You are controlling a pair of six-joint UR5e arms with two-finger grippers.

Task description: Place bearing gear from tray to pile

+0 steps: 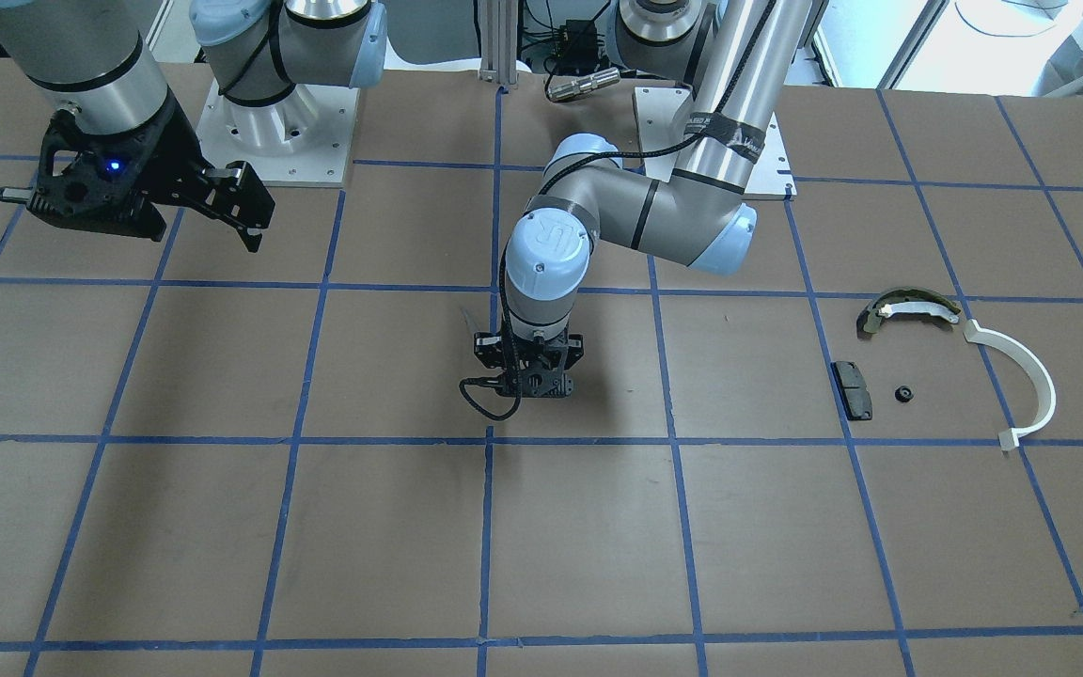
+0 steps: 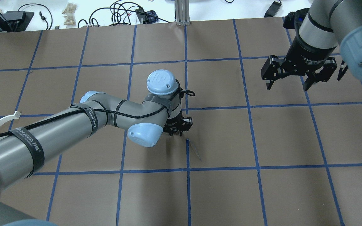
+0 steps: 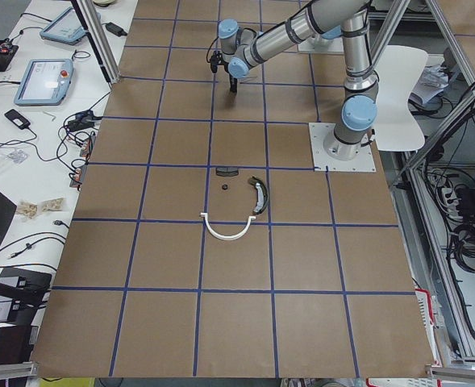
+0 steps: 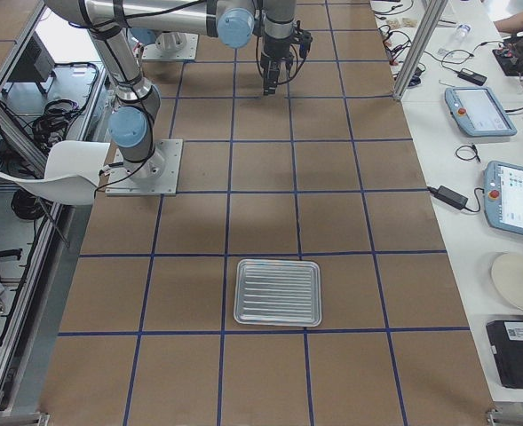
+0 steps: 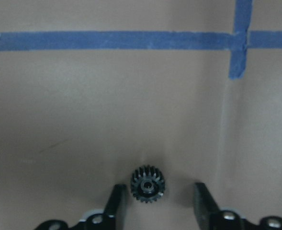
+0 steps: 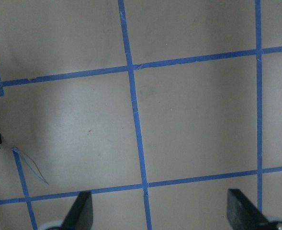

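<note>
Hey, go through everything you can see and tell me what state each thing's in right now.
left tool: open, lowered, fingers either side of the gear, not touching.
gear: flat on the table, ungripped.
right tool: open, raised, holding nothing.
tray: flat on the table, nothing visible in it.
pile: resting loose on the table, untouched.
small round black part: sitting in the pile.

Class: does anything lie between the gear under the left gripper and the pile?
Nothing visible does. The gear sits inside the open left gripper, and only bare taped table shows from there to the pile.
</note>
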